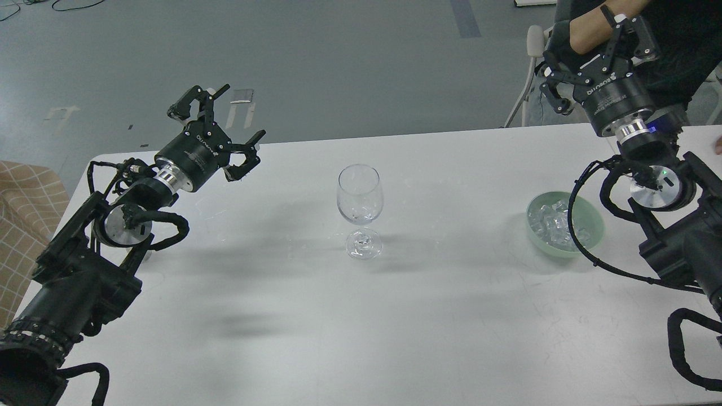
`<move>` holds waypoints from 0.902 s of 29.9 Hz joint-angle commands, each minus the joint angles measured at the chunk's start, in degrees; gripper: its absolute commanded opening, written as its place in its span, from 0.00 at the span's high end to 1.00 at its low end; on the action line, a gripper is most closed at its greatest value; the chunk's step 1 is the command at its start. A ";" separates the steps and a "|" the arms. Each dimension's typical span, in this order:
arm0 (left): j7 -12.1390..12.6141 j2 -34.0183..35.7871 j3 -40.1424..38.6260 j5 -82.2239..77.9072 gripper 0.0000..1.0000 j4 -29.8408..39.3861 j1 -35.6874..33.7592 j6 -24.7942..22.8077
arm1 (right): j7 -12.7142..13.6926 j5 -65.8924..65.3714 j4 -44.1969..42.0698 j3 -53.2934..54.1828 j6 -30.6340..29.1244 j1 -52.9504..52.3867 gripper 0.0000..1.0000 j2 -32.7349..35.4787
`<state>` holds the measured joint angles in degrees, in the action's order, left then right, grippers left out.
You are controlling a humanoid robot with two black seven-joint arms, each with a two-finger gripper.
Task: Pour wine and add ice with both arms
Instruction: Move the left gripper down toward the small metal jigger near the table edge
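A clear stemmed wine glass stands upright at the middle of the white table. It is empty. A heap of clear ice cubes lies in a pale green bowl at the right. My left gripper is open and empty, raised over the table's far left, well left of the glass. My right gripper is open and empty, held high beyond the far right edge, above and behind the bowl.
A person's forearm and dark clothing are right behind my right gripper, with a chair frame beside it. A checked seat stands left of the table. My right arm's cable loops over the bowl.
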<state>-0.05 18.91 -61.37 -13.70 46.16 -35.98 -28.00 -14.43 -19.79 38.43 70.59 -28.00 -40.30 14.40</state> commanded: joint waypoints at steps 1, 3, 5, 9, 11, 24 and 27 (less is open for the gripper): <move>-9.96 -0.01 0.90 -0.36 0.01 0.08 -0.06 0.00 | 0.02 -0.07 -0.28 -0.02 0.00 -0.13 0.00 0.19; -12.17 0.07 0.90 -0.36 0.01 0.16 -0.14 0.00 | 0.10 -0.07 -0.19 -0.02 0.00 -0.22 0.00 0.10; -12.78 0.25 0.81 -0.28 0.01 0.25 -0.14 0.00 | 0.10 -0.07 -0.11 -0.10 0.00 -0.31 0.00 0.01; -12.43 0.25 0.81 -0.01 0.01 0.08 -0.06 0.00 | 0.10 -0.60 -0.19 -2.82 0.00 -0.83 0.00 0.19; -12.43 0.16 0.64 -0.01 0.01 0.16 0.12 0.00 | 0.02 -0.60 -0.28 -3.88 0.00 -1.10 0.00 0.19; -12.26 -2.21 0.55 0.08 0.01 0.87 0.82 0.00 | 0.28 -0.68 -0.55 -3.97 0.00 -0.84 0.00 0.28; -12.26 -3.18 0.37 0.08 0.01 0.95 0.82 0.00 | 0.28 -0.68 -0.55 -3.88 0.00 -0.75 0.00 0.19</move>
<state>-12.24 16.52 -60.87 -13.62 47.09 -35.02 -28.00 -14.17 -20.48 37.88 66.60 -28.00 -41.12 14.67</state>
